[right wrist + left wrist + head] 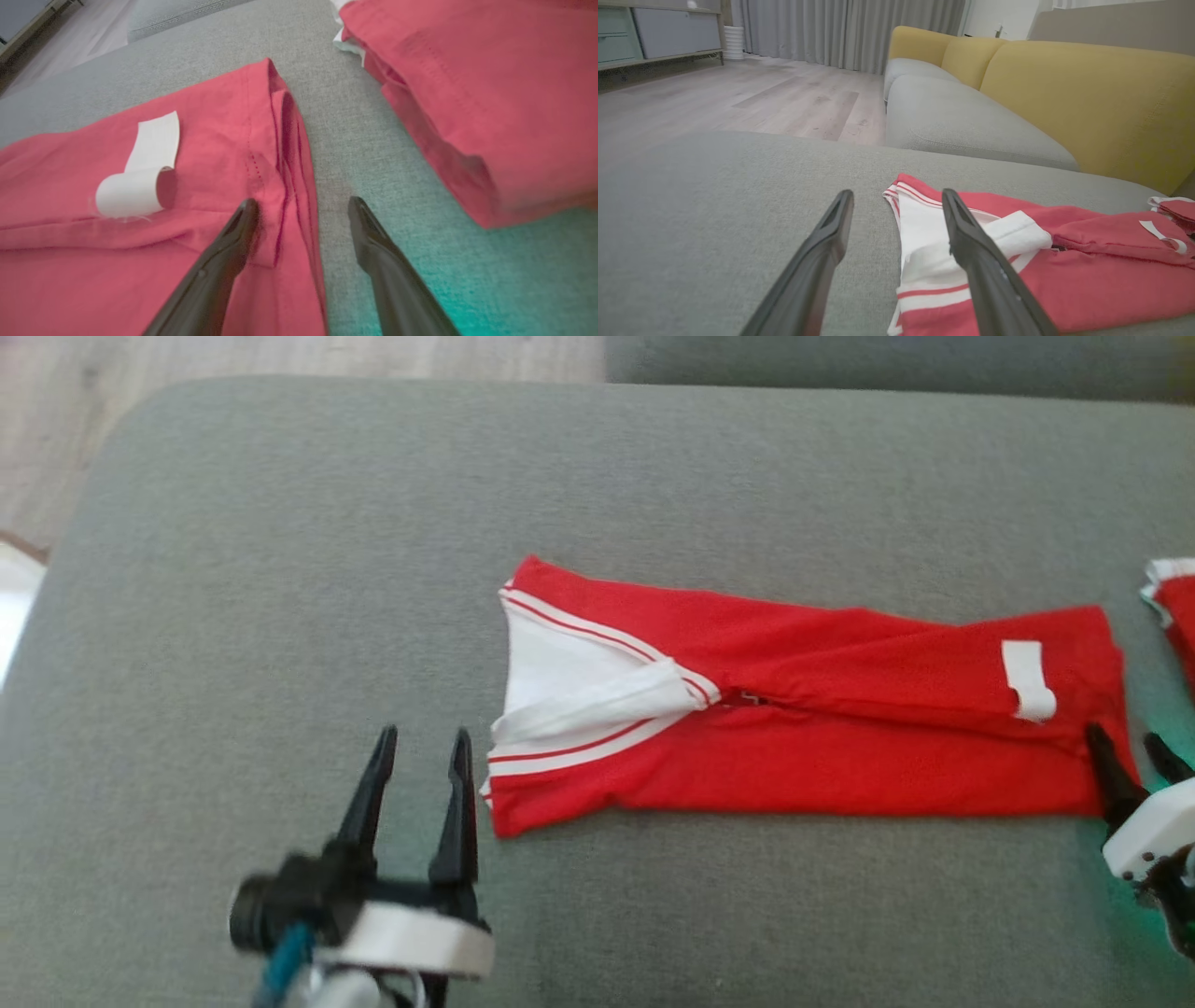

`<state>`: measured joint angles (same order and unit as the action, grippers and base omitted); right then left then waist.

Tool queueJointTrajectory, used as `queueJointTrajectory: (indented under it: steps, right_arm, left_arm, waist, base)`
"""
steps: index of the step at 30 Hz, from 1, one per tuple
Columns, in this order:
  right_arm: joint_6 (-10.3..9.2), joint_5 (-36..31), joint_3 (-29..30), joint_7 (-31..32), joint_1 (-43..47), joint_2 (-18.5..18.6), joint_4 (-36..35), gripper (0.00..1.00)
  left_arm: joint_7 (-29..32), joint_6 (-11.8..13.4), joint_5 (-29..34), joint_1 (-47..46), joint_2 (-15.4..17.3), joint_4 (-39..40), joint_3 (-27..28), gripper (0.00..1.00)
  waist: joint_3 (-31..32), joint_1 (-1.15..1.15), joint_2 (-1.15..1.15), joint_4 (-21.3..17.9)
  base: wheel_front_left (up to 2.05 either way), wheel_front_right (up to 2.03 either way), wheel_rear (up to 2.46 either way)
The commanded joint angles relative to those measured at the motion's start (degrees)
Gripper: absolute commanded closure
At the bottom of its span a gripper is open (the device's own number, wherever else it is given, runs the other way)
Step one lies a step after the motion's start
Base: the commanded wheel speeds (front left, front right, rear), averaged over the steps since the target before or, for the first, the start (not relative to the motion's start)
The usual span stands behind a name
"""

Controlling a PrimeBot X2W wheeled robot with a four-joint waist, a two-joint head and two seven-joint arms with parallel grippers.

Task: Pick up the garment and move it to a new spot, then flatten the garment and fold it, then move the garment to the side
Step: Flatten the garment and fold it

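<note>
The garment [803, 747] is red with white striped trim and a white label, folded into a long strip lying across the grey cushion [280, 569]. It also shows in the left wrist view, garment [1087, 280], and in the right wrist view, garment [140, 224]. My left gripper [422, 739] stands open just left of the garment's striped end, holding nothing; its right finger [971, 238] is just short of the white trim. My right gripper [1130, 745] is open at the garment's right edge, with one fingertip [247, 210] over the hem and the other over bare cushion.
A second folded red piece [1178, 607] lies at the far right, close to my right gripper; it looms large as the red piece [476, 93]. A yellow-backed sofa [1064, 88] and wooden floor [738, 93] lie beyond the cushion's far edge.
</note>
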<state>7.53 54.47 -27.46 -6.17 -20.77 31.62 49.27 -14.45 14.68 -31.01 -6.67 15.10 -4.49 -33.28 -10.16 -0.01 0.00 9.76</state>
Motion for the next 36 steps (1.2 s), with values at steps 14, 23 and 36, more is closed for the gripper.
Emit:
queueJointTrajectory:
  steps: [14, 23, 36]
  right_arm:
    - [-0.04, -1.35, 4.49, 0.63, 2.68, 1.70, 1.72, 1.00]
    - [-0.04, 5.32, 10.34, 6.12, 3.37, 6.54, -10.36, 1.00]
    - [-0.04, 13.43, 16.91, 18.20, 10.51, -8.36, -44.10, 1.00]
  left_arm:
    - [-0.54, -1.95, 15.19, 10.58, -7.10, 6.43, 11.12, 0.00]
    - [-0.54, -5.24, 17.75, 12.17, -8.95, 6.10, 14.28, 0.00]
    - [-0.54, -8.91, 19.23, 12.58, -10.98, 3.87, 15.61, 0.00]
  waist:
    - [3.18, 0.01, 0.00, 2.80]
    - [4.08, 0.01, 0.00, 1.65]
    - [5.24, 0.01, 0.00, 4.70]
  base:
    - [0.00, 0.00, 0.00]
    - [0.00, 0.00, 0.00]
    - [0.00, 0.00, 0.00]
